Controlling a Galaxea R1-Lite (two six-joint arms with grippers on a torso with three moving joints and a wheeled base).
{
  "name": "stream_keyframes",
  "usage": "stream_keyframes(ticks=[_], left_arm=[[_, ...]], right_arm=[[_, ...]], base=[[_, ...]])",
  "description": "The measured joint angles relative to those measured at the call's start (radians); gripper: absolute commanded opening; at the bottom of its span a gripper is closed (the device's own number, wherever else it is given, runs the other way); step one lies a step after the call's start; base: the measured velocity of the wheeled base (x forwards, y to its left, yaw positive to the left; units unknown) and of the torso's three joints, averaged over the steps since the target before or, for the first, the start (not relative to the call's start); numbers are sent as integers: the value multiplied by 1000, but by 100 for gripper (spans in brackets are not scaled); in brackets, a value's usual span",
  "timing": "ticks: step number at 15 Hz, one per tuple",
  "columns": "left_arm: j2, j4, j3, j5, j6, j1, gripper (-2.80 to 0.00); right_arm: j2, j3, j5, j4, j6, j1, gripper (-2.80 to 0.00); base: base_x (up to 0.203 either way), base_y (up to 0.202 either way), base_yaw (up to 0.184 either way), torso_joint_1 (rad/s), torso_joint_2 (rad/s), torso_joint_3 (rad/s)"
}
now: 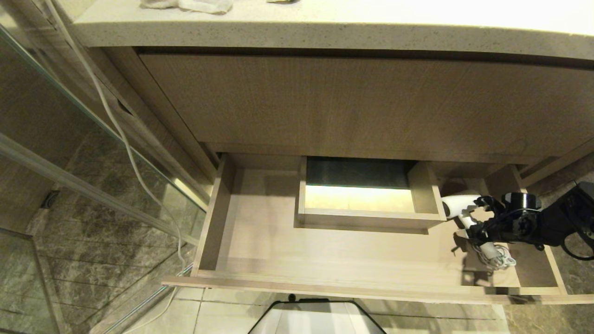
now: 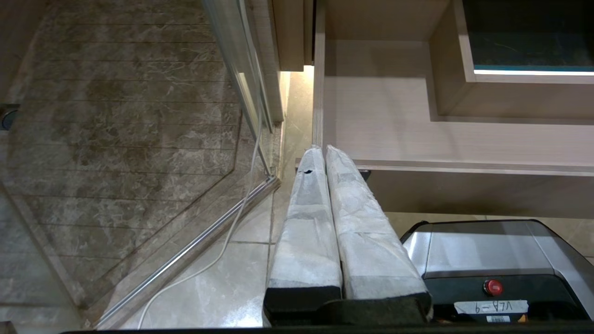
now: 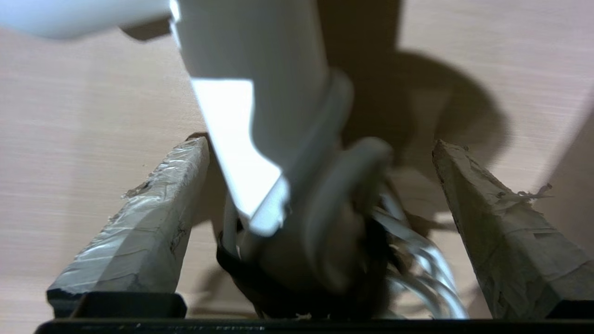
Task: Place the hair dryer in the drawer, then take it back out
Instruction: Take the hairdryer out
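**Hair dryer in the open drawer, right gripper spread around its handle**

We see the wide, shallow light-wood drawer (image 1: pixel 260 241) pulled out below the pale stone bench (image 1: pixel 325 28). A boxed rectangular cutout (image 1: pixel 362 197) sits in the middle of its pale floor. The small white plastic hair dryer (image 1: pixel 459 206) is at the right end of the drawer, just beside the cutout's right wall, with its slim handle running toward the drawer front and its bundled white cord (image 1: pixel 499 257) at the handle's end.

Our right gripper (image 1: pixel 480 218) reaches in from the right over the dryer. In the right wrist view its two taped fingers (image 3: pixel 139 222) stand wide apart with the handle (image 3: pixel 260 93) and cord bundle (image 3: pixel 325 232) between them; neither finger presses the handle, so the gripper is open and holds nothing.

Our left gripper (image 2: pixel 320 153) hangs outside the drawer near its left front corner, above the tiled floor (image 2: pixel 232 278), with its wrapped fingers pressed together and empty.

A long thin white cable (image 1: pixel 125 139) trails down past the glass panel (image 1: pixel 69 153) on the left.
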Motion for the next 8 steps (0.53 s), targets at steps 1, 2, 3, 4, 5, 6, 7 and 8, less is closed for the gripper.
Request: stream_keyframes(ticks=[1,2,3,4,5,6,7,8], left_arm=[[0,0,0,0,0,0,-280],[0,0,0,0,0,0,-280],[0,0,0,0,0,0,-280],[0,0,0,0,0,0,-280],[0,0,0,0,0,0,-280],[0,0,0,0,0,0,-280],[0,0,0,0,0,0,-280],[0,0,0,0,0,0,-280]], right_arm=[[14,-13,4,0,0,-3,0],[24,-21,5,-1,1,-5,0],[34,-28,6,-1,-1,-5,0],[43,-34,8,-2,-1,-6,0],[49,-37,9,-3,-1,-9,-280],[54,-40,9,-3,-1,-11,-280],[56,-42,11,-1,-1,-14,-280],[55,-45,10,1,-4,-17,-280]], base=[[0,0,0,0,0,0],[0,0,0,0,0,0],[0,0,0,0,0,0],[0,0,0,0,0,0],[0,0,0,0,0,0],[0,0,0,0,0,0],[0,0,0,0,0,0],[0,0,0,0,0,0]])
